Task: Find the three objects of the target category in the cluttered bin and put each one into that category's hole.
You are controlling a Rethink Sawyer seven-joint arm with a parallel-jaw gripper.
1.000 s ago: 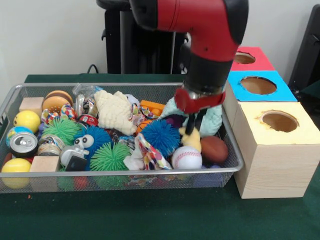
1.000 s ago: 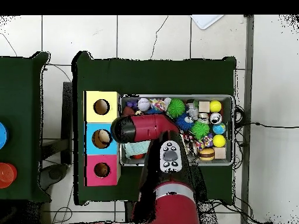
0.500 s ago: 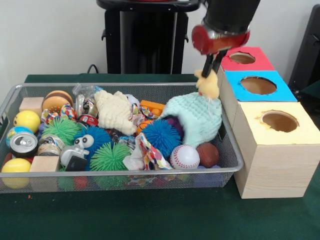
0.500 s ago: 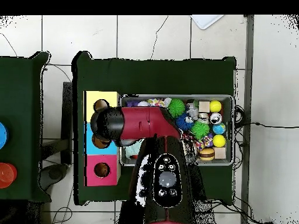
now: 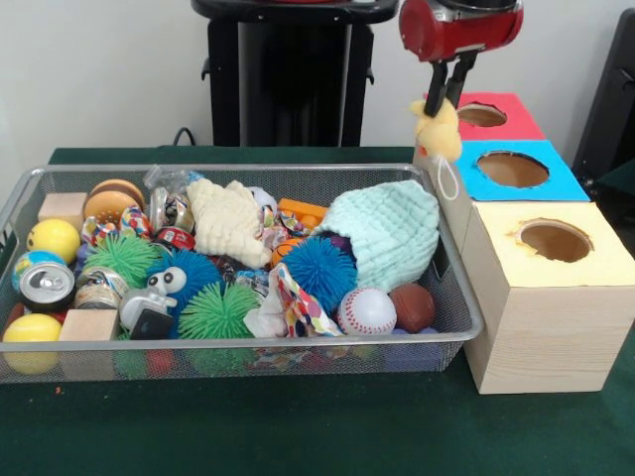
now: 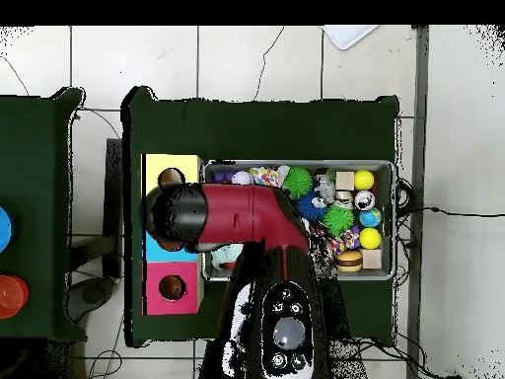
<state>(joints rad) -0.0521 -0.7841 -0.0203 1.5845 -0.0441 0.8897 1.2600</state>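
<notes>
Front view: red-and-black gripper (image 5: 448, 87) at upper right of the frame, fingers pinched narrow on a small yellow plush toy (image 5: 440, 129), a white loop dangling beneath it. Plush hangs clear of the wire mesh bin (image 5: 458, 297), over the near edge of the row of wooden boxes, roughly at the blue-topped box with round hole (image 5: 513, 170); red-topped box (image 5: 488, 115) behind it, yellow-topped box (image 5: 558, 241) in front. Not yet released, so this item not yet delivered. Which hole suits the category: cannot tell. How many of the three already dropped: cannot tell, since hole contents unreadable from here.

Left in the bin: mint green knitted cloth (image 5: 389, 230), white baseball (image 5: 367, 310), brown ball (image 5: 411, 305), blue spiky ball (image 5: 319, 273), cream plush (image 5: 228, 220), cans, wooden blocks, yellow balls.

Against half a second ago: gripper higher and farther right, plush lifted off the mint cloth's top and now over the boxes. Against a second ago: gripper out of the bin entirely, cloth slumped where the arm stood.

Overhead view: red arm (image 6: 227, 212) covers the blue box, gripper hidden beneath.
</notes>
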